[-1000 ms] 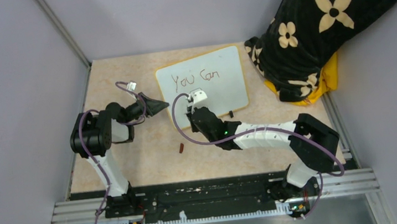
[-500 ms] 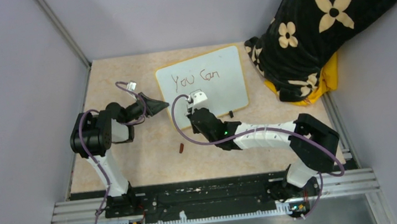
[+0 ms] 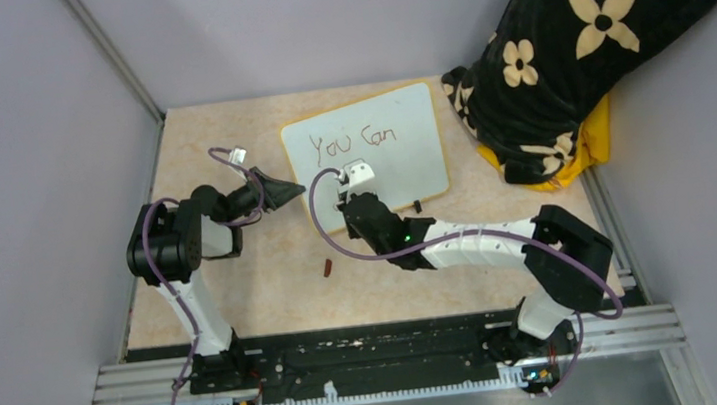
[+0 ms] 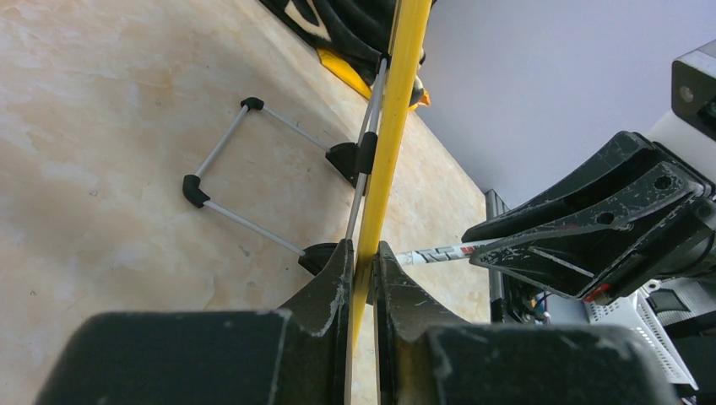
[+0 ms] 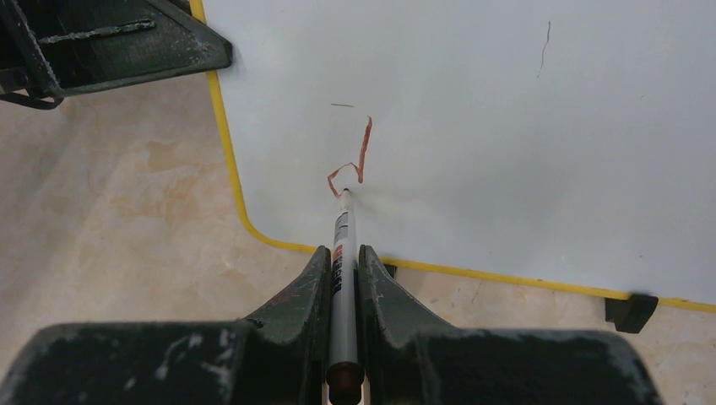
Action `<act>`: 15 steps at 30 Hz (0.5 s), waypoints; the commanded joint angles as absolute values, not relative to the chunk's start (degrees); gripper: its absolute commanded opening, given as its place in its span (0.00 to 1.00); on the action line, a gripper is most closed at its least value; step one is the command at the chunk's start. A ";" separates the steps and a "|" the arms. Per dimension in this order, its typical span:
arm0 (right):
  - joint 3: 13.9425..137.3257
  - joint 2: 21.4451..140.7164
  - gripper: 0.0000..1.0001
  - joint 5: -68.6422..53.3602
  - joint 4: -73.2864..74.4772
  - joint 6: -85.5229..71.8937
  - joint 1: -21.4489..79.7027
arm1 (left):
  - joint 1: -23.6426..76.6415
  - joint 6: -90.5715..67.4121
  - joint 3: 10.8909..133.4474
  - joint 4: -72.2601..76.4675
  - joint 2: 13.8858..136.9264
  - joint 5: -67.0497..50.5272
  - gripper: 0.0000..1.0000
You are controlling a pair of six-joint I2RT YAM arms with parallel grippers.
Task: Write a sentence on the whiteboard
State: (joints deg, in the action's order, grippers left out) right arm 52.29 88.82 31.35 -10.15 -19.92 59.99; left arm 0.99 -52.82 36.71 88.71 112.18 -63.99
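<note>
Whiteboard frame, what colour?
Yellow; the whiteboard frame shows best in the right wrist view.

whiteboard [image 3: 410,152] near edge hidden — under right arm [image 3: 469,243]; red speck [image 3: 327,267], unidentifiable

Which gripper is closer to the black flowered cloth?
Right. The right gripper, holding a marker on the whiteboard, is left of the cloth; the left gripper, clamped on the board's left edge, is farther left.
</note>
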 commanded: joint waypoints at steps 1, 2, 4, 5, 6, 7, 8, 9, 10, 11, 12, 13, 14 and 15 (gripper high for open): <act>55.67 88.15 0.00 34.94 -11.49 -18.52 58.63 | 2.20 -53.09 36.02 102.61 113.47 -65.04 0.00; 55.84 88.20 0.00 34.97 -11.51 -18.41 58.56 | 2.20 -53.15 35.99 102.62 113.47 -65.08 0.00; 56.24 88.20 0.00 34.91 -11.60 -18.25 58.41 | 2.20 -53.10 36.03 102.62 113.42 -65.11 0.00; 56.37 88.16 0.00 34.95 -11.52 -18.17 58.32 | 2.24 -53.10 36.03 102.65 113.46 -65.11 0.00; 56.50 88.16 0.00 35.02 -11.51 -18.07 58.30 | 2.22 -53.09 36.04 102.64 113.47 -65.08 0.00; 56.54 88.20 0.00 35.01 -11.51 -18.05 58.19 | 2.22 -53.13 36.01 102.65 113.47 -65.04 0.00; 56.53 88.12 0.00 35.01 -11.45 -18.02 58.18 | 2.20 -53.12 36.03 102.63 113.47 -65.04 0.00; 56.45 87.97 0.00 34.98 -11.36 -18.02 58.18 | 2.24 -53.13 36.03 102.61 113.47 -65.05 0.00; 56.20 87.75 0.00 34.89 -11.34 -18.02 58.21 | 2.21 -53.17 35.99 102.57 113.51 -65.06 0.00; 55.91 87.48 0.00 34.64 -11.28 -18.06 58.19 | 2.20 -53.15 36.10 102.62 113.47 -65.07 0.00; 55.44 86.98 0.00 34.26 -11.33 -18.03 58.18 | 2.20 -53.17 36.11 102.60 113.52 -65.04 0.00; 54.75 86.21 0.00 33.77 -11.52 -18.14 58.18 | 2.20 -53.17 36.10 102.58 113.56 -65.08 0.00; 53.81 85.38 0.00 33.13 -11.97 -18.11 58.18 | 2.22 -53.17 36.12 102.65 113.56 -65.04 0.00; 52.62 83.77 0.00 32.53 -13.19 -18.08 58.18 | 2.20 -53.17 36.12 102.66 113.47 -65.04 0.00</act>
